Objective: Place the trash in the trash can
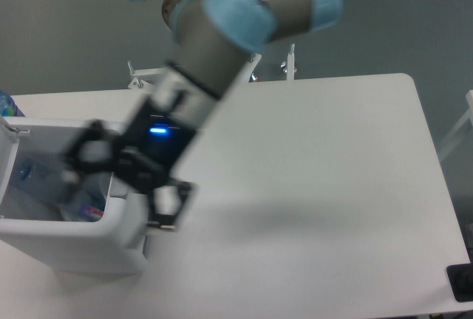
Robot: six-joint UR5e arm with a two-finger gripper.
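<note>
The trash can (70,232) is a boxy white bin at the table's front left, with its lid (9,149) standing open. The clear bluish bottle (46,188) lies inside it. Some red and blue print shows near the right wall, but I cannot make out whether it is the wrapper. My gripper (126,184) is motion-blurred above the bin's right rim. It is open, fingers spread wide, with nothing between them. The arm covers the bin's right rear corner.
The white table (310,171) stretches to the right of the bin. A blue object (4,103) peeks in at the far left edge. A black thing (461,283) sits at the table's front right corner. Metal posts (291,59) stand behind the table.
</note>
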